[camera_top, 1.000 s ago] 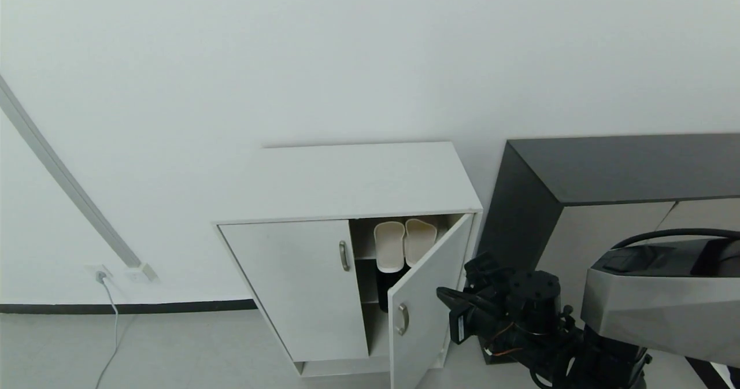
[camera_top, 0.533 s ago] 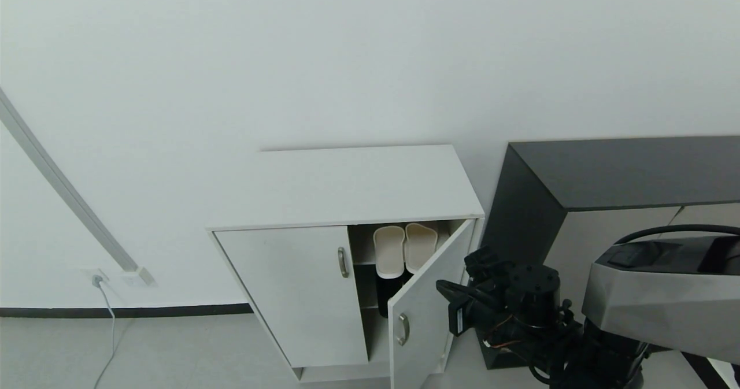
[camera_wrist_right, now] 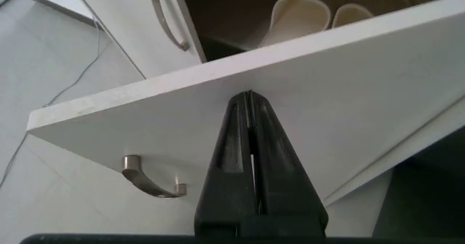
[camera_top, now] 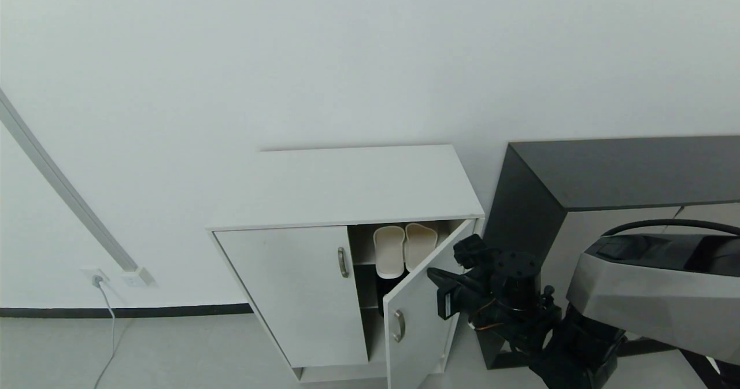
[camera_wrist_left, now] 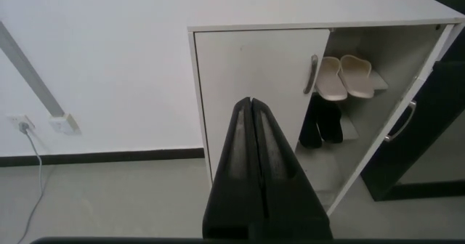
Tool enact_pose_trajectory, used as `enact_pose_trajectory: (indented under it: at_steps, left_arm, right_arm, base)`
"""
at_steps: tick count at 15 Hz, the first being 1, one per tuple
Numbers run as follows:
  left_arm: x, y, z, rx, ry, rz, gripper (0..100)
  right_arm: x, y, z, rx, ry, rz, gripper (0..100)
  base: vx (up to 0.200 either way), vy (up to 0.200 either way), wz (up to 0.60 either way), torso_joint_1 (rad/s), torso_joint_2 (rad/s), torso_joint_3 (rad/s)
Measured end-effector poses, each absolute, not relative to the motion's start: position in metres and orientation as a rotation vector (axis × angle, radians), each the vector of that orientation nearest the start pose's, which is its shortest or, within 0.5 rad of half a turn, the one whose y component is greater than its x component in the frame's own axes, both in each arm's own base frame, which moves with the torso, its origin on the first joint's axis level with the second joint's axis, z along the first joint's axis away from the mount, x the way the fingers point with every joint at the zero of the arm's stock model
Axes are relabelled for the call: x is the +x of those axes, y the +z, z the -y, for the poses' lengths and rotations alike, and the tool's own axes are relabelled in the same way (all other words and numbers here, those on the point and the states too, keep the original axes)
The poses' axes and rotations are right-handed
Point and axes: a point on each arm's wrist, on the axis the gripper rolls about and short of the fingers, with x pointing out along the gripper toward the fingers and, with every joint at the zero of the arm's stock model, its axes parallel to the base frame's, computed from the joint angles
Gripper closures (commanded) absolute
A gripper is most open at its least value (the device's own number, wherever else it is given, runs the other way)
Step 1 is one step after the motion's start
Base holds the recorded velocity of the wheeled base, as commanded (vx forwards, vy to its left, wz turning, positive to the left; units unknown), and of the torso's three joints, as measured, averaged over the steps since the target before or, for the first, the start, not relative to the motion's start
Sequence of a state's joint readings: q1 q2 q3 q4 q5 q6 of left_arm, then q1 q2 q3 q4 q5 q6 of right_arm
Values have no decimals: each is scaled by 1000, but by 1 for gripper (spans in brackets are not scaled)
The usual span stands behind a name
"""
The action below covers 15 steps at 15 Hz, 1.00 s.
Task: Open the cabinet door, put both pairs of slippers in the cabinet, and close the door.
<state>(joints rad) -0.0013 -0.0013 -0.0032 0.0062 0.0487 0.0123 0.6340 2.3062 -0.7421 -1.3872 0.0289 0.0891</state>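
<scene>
The white cabinet (camera_top: 358, 186) stands against the wall with its left door (camera_top: 295, 291) closed and its right door (camera_top: 419, 314) partly open. Cream slippers (camera_top: 404, 249) rest on the upper shelf, and black slippers (camera_wrist_left: 322, 124) stand on the shelf below. My right gripper (camera_top: 439, 282) is shut, its tip against the outer face of the right door (camera_wrist_right: 327, 113), above the door's handle (camera_wrist_right: 149, 179). My left gripper (camera_wrist_left: 251, 102) is shut, holds nothing and hangs well in front of the closed left door (camera_wrist_left: 254, 62).
A dark desk (camera_top: 624, 169) stands close against the cabinet's right side. A wall socket with a cable (camera_top: 98, 276) and a slanted grey conduit (camera_top: 63, 186) are on the wall to the left. Bare floor (camera_top: 173, 354) lies in front of the cabinet.
My right arm has moved left against the right door, and the door has swung a little toward closing. The head camera shifted slightly at first.
</scene>
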Motion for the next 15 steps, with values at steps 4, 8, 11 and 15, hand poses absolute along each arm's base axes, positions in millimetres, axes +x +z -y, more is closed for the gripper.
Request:
enact_pose_trajectory:
  at_steps: [4, 8, 11, 15]
  left_arm:
    - [-23, 76, -1, 14, 47, -2, 100]
    - [-23, 76, -1, 14, 47, -2, 100]
    - [-23, 76, -1, 13, 47, -2, 100]
    - [-23, 76, -1, 13, 47, -2, 100]
  right_arm:
    - [317, 31, -228, 41, 640, -184, 100]
    - [330, 31, -228, 52, 618, -160, 100]
    - [345, 25, -223, 51, 588, -171, 100]
    - [360, 20, -218, 65, 558, -161, 100]
  base:
    - [0, 0, 0, 0, 0, 0]
    - [0, 0, 0, 0, 0, 0]
    - [0, 0, 0, 0, 0, 0]
    - [0, 0, 0, 0, 0, 0]
